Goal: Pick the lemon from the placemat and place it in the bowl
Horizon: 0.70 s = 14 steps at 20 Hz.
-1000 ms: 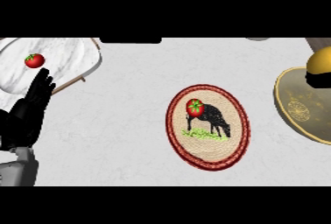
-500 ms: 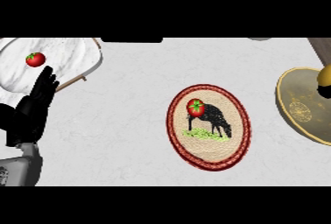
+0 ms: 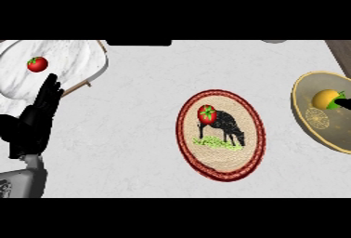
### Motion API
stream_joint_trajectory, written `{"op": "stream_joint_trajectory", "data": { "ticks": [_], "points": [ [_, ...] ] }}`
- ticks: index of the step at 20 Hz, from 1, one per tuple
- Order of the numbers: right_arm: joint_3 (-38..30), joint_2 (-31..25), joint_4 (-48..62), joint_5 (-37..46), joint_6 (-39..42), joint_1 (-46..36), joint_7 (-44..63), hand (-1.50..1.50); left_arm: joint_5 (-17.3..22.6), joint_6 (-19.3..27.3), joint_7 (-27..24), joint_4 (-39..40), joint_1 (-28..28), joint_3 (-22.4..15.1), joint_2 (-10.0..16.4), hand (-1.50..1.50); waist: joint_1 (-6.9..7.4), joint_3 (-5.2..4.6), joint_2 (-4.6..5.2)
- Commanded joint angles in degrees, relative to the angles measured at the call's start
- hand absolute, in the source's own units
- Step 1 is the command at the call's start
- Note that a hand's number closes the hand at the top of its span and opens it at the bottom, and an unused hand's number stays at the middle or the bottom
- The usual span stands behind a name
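Observation:
The yellow lemon [image 3: 325,98] lies inside the olive bowl [image 3: 302,109] at the right edge. A small black part of my right hand [image 3: 345,103] shows just to the lemon's right, touching or nearly touching it; the rest is cut off by the frame edge. The oval woven placemat [image 3: 221,160] with a red rim and a black animal picture lies in the middle, and a red tomato [image 3: 207,114] sits on it. My left hand [image 3: 37,118] rests open at the left edge, fingers up.
A white marbled board [image 3: 68,60] at the back left carries a second tomato [image 3: 37,64]. Grey counter lies between the placemat and the bowl. A dark strip [image 3: 341,51] shows at the back right corner.
The lemon has come down from above the bowl's far rim into the bowl. More of the bowl shows now. My left hand has stayed put.

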Motion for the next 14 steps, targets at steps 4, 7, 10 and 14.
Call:
{"op": "stream_joint_trajectory", "data": {
  "ticks": [4,7,10,14],
  "points": [
    [-14.6,2.1,-3.1,-16.9,-3.3,-1.8,-9.4,-1.5,0.7,0.1,4.9,-3.0,-1.5,0.9,1.2,0.0,-1.16,0.12,-0.59],
    [-20.7,2.9,-4.3,-24.7,-0.4,1.3,-13.5,-1.5,0.4,0.3,1.4,-0.6,0.7,1.1,0.2,0.0,-1.86,-0.01,-0.47],
    [-23.3,-1.8,-4.1,-28.8,6.9,6.4,-13.5,-1.5,-0.6,1.0,2.0,0.2,-1.9,0.7,0.3,0.0,-1.63,-0.07,-0.28],
    [-27.2,-5.4,-6.5,-33.7,15.8,16.6,-13.0,-1.5,-0.2,0.8,1.2,-0.9,1.5,1.2,-0.3,0.0,-1.91,-0.12,-0.5]
  ]
}}
